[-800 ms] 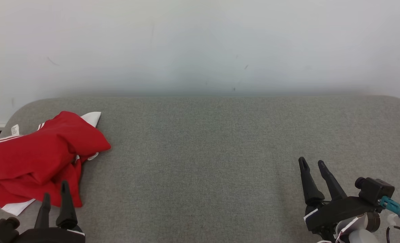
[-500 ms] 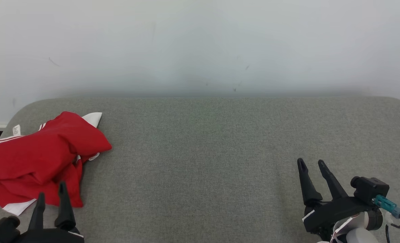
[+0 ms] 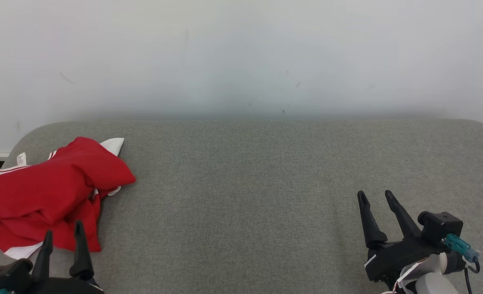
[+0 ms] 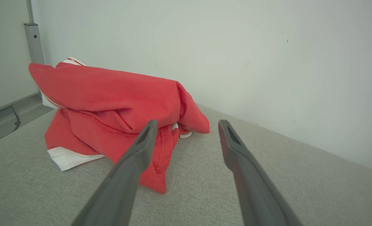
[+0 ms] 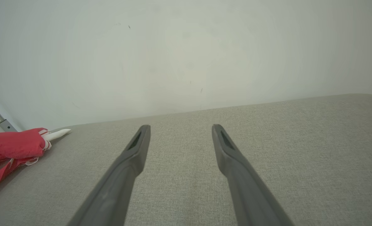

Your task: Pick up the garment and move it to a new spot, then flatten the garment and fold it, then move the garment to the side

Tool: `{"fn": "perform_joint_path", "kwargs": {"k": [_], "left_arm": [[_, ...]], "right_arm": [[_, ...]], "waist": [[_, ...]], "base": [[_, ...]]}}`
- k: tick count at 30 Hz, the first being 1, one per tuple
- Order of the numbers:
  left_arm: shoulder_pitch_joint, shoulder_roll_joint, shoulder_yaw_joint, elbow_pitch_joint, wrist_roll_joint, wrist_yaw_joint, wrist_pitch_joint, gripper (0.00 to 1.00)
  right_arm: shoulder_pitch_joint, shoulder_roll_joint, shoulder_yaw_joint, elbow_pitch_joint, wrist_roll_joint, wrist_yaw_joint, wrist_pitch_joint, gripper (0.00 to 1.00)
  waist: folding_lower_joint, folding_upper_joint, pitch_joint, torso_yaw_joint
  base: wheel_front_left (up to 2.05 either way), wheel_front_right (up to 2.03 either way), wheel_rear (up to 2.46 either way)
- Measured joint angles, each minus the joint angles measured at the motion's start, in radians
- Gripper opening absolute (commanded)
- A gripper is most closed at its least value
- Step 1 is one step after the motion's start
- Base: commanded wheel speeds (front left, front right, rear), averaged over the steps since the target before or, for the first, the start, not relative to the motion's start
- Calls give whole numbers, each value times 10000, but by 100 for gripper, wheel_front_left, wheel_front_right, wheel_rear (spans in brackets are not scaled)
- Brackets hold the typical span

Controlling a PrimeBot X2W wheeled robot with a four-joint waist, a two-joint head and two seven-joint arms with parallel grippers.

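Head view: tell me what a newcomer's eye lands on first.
The crumpled red garment with white trim, lying at the left end of the grey table, stands out first. Next come the left gripper, open and close to the garment, and the right gripper, open over bare table at the lower right.

Not much going on tbh. The left gripper (image 3: 63, 228) eases back a touch from the red garment (image 3: 41, 192) and drifts slightly to its left. The right gripper (image 3: 374, 192) twists a little at the wrist, and its camera block (image 3: 439, 226) swings in toward the middle. The robot's head tips a hair too, so the whole scene slides down a bit in its view.
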Motion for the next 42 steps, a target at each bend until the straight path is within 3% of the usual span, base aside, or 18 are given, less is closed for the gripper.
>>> {"fn": "perform_joint_path", "kwargs": {"k": [18, 42], "left_arm": [[17, 360, -353, 52, 1523, 284, -422, 100], [11, 901, -809, 69, 3001, 550, 249, 100]], "right_arm": [[-12, -21, -468, 69, -1538, 0, -382, 100], [-259, -38, -383, 807, -2997, 0, -569, 100]], "waist": [[0, 0, -115, -160], [0, 0, -312, -99]], "base": [[0, 0, 0], [0, 0, 0]]}}
